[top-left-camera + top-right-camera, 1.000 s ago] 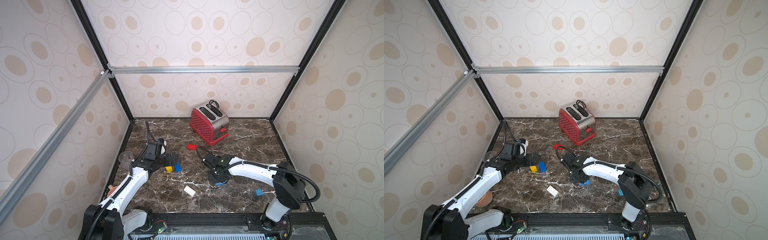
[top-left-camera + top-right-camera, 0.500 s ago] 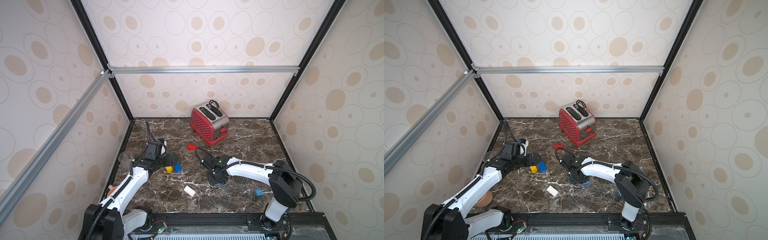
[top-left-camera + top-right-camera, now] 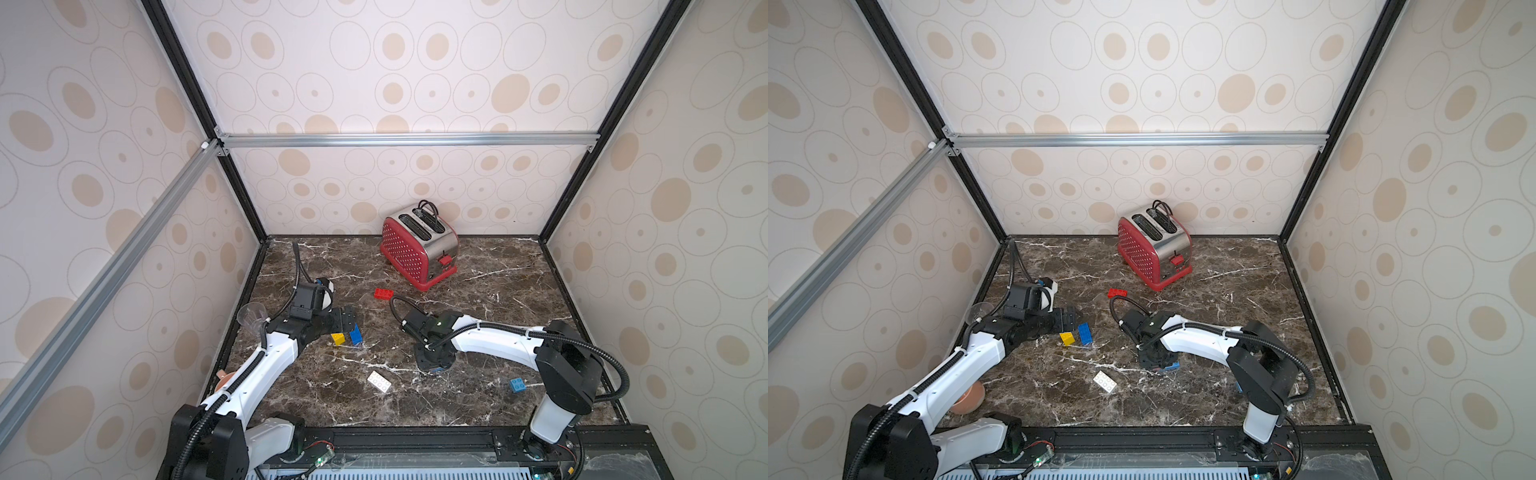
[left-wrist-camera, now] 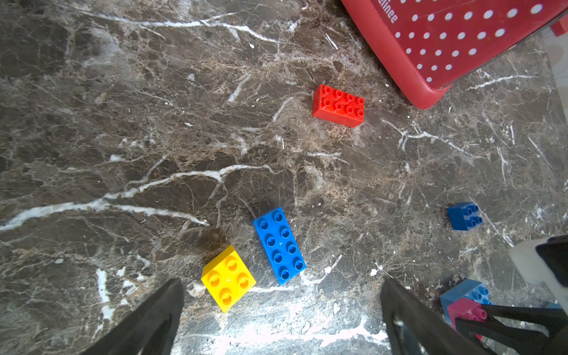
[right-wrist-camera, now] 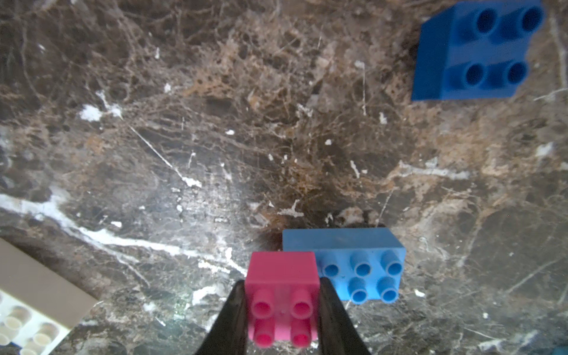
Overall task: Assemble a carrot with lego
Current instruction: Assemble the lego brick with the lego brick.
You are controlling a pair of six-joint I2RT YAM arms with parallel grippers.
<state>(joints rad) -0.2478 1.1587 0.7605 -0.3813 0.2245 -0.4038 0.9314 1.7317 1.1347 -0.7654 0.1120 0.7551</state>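
My right gripper (image 5: 282, 285) is shut on a pink lego brick (image 5: 282, 295), which sits on one end of a light blue brick (image 5: 359, 267) lying on the table. Whether the two are pressed together I cannot tell. My left gripper (image 4: 282, 289) hangs open over a yellow brick (image 4: 228, 278) and a long blue brick (image 4: 279, 244), touching neither. In a top view a red brick (image 3: 383, 294), a white brick (image 3: 378, 381) and a small blue brick (image 3: 517, 385) lie apart on the table. No assembled carrot shows.
A red toaster (image 3: 419, 249) stands at the back of the marble table (image 3: 498, 291). A clear plastic cup (image 3: 251, 316) and a terracotta bowl (image 3: 967, 399) sit by the left wall, beside my left arm. Patterned walls close three sides.
My right gripper has come down a little with the pink brick, onto the light blue brick. The left arm and the loose bricks have not moved.
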